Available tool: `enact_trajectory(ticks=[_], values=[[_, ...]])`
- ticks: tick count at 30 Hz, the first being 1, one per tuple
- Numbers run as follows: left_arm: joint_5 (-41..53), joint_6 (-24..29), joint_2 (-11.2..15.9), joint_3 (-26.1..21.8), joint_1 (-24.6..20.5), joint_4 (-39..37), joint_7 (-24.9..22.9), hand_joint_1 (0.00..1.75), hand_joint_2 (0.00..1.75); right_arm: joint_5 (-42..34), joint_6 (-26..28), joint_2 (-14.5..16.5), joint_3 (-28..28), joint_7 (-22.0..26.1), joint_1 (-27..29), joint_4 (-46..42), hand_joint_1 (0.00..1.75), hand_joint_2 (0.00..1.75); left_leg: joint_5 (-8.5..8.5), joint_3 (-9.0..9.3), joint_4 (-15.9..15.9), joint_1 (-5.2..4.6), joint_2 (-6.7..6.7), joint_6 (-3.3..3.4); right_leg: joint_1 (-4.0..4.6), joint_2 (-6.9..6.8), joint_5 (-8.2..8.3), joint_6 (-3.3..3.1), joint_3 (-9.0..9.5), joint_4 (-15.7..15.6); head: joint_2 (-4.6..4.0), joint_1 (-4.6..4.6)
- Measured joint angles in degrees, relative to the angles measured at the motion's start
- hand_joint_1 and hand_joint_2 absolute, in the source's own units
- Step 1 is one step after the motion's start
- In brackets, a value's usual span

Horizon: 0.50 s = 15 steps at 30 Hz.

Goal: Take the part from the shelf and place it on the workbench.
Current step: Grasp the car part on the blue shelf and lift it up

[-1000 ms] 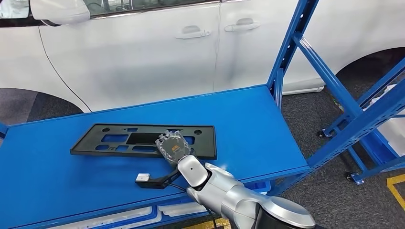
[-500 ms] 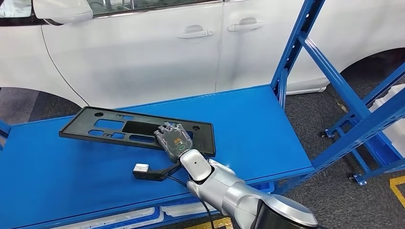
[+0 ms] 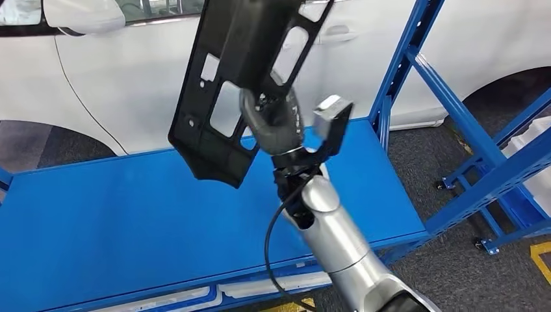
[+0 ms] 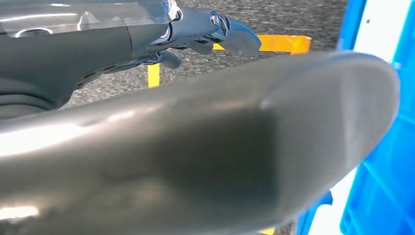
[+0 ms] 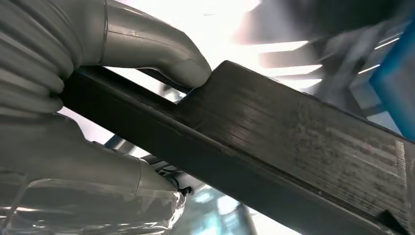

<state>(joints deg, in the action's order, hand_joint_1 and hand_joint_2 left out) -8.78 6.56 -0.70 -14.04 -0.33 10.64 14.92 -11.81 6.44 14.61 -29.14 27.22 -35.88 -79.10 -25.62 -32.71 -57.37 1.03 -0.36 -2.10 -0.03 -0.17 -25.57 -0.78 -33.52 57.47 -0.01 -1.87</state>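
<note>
black part (image 3: 242, 78) held up by right robot hand (image 3: 273, 120) above blue shelf (image 3: 130, 214).

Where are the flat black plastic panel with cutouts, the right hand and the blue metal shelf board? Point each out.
Flat black plastic panel with cutouts (image 3: 224, 71): head view, on its perforated face.
Right hand (image 3: 273, 120): head view, on the hand gripping the panel.
Blue metal shelf board (image 3: 130, 214): head view, on its bare top.

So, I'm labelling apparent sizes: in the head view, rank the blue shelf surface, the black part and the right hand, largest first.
1. Blue shelf surface
2. Black part, though it is raised towards the camera, which inflates it
3. Right hand, gripping the part
</note>
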Motion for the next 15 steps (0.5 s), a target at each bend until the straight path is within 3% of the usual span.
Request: enact_trajectory(ticks=[2,4,7,8,9,10,13,15], values=[[-0.16,0.46,-0.19,-0.48,0.04,0.0,-1.07,0.0,0.0,-3.63,-6.39,-2.37,2.4,1.39,1.89,-6.64,1.75,1.75,0.33,-0.17,0.22,-0.01,0.05,0.88,-0.11,0.09,-0.02,0.63,-0.15,0.1,0.0,0.01],[-0.3,1.2,-0.5,-0.84,0.02,0.0,-2.33,0.0,0.0,-7.95,-13.13,-5.0,4.38,1.76,3.89,-12.89,1.75,1.75,0.76,-0.19,0.65,0.12,0.11,1.76,-0.19,0.12,-2.19,1.17,-1.09,2.51,0.0,0.08],[-0.31,2.3,-0.92,-1.51,0.02,0.0,-3.74,0.0,0.0,-12.75,-20.79,-8.51,6.86,0.98,6.99,-20.22,1.75,1.75,1.09,-0.64,0.73,-0.02,0.16,2.52,-0.29,0.18,-8.26,1.66,-5.65,13.48,0.0,0.15],[-0.31,2.48,-1.03,-1.65,0.03,0.0,-3.99,0.0,0.0,-13.27,-21.93,-9.38,7.36,0.78,7.96,-21.86,1.75,1.75,1.16,-0.85,0.64,-0.08,0.18,2.59,-0.31,0.17,-9.14,1.73,-6.7,16.23,-0.01,0.15],[-0.32,2.62,-1.14,-1.74,0.03,0.0,-4.23,0.0,0.0,-13.43,-22.65,-10.15,7.7,0.58,8.8,-23.28,1.75,1.75,1.22,-1.08,0.5,-0.12,0.2,2.62,-0.33,0.17,-8.98,1.76,-6.77,17.02,-0.01,0.15],[-0.32,2.77,-1.24,-1.8,0.01,0.0,-4.47,0.0,0.0,-13.37,-23.17,-10.79,7.9,0.39,9.37,-24.47,1.75,1.75,1.29,-1.34,0.3,-0.13,0.21,2.59,-0.37,0.16,-7.76,1.73,-5.51,15.16,-0.01,0.15],[-0.32,3.31,-1.56,-2.01,-0.09,0.0,-5.17,0.0,0.0,-12.84,-24.75,-12.48,8.06,-0.07,10.02,-27.42,1.75,1.75,1.46,-2.11,-0.57,-0.27,0.16,2.2,-0.42,0.19,-3.62,1.37,1.28,3.72,-0.01,0.13],[-0.32,3.49,-1.68,-2.1,-0.09,0.0,-5.38,0.0,0.0,-12.67,-25.23,-13.35,8.11,-0.13,10.16,-28.73,1.75,1.75,1.73,-2.39,-0.93,-0.44,0.09,1.64,-0.25,0.33,-3.02,0.86,2.56,1.17,-0.01,0.09]])
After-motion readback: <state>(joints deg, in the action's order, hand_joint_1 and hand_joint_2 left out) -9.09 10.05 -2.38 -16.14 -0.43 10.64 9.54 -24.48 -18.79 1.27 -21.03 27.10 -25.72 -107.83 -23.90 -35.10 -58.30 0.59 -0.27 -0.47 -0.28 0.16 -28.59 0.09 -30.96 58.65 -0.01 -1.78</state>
